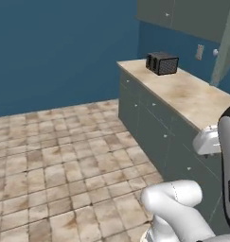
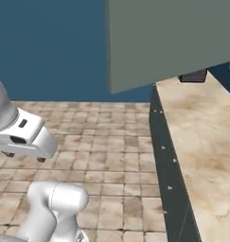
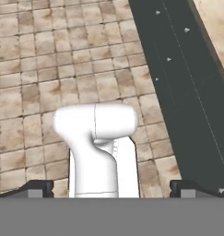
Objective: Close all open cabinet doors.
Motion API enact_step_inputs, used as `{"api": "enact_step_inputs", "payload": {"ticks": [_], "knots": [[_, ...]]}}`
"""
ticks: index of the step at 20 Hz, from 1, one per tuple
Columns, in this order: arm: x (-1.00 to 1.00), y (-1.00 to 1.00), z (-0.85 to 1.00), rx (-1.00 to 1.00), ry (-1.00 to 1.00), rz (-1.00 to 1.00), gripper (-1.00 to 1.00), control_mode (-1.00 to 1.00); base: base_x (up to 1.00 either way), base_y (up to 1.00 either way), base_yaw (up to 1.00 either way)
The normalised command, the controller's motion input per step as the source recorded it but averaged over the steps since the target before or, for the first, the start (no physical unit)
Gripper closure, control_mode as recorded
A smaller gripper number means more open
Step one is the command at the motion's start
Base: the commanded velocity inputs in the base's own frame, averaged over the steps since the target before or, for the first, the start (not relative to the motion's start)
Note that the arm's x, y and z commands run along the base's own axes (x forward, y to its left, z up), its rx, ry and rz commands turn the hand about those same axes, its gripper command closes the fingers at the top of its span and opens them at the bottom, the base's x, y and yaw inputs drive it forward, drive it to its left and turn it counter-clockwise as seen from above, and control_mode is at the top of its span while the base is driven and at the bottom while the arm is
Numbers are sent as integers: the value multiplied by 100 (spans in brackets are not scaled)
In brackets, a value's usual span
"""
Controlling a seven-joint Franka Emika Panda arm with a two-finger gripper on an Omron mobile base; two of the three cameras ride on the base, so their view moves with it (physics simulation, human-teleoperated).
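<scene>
One open cabinet door (image 2: pixel 168 40) on record: a tall grey-green panel swung out over the surface (image 2: pixel 201 137), taking up the 12-to-2 o'clock part of the right base view; in the left base view its edge (image 1: pixel 224 45) shows at 2 o'clock, beside the shut wall cabinets (image 1: pixel 182 14).

Gripper (image 3: pixel 112 186): pointed down at the tiled floor (image 3: pixel 35 83), well apart from the door; jaws spread wide, holding nothing.

Hazards, as judged:
- Free corner of the panel hangs at arm height; a careless upward swing could clip it from below.
- Pushing near the hinge would likely stall the door.
- Toaster oven (image 1: pixel 162 63) stands at the surface's far end, near the door's arc.

Open room: broad floor toward 9 o'clock; the surface's front edge and drawer fronts (image 1: pixel 154 127) bound the 3 o'clock side.
</scene>
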Motion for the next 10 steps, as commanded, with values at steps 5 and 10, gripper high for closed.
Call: {"api": "enact_step_inputs", "payload": {"ticks": [5, 10], "knots": [[0, 0, 0, 0, 0, 0, -100, 100, 63, 60, 0], [0, 0, 0, 0, 0, 0, -100, 100, 61, 49, -1]]}}
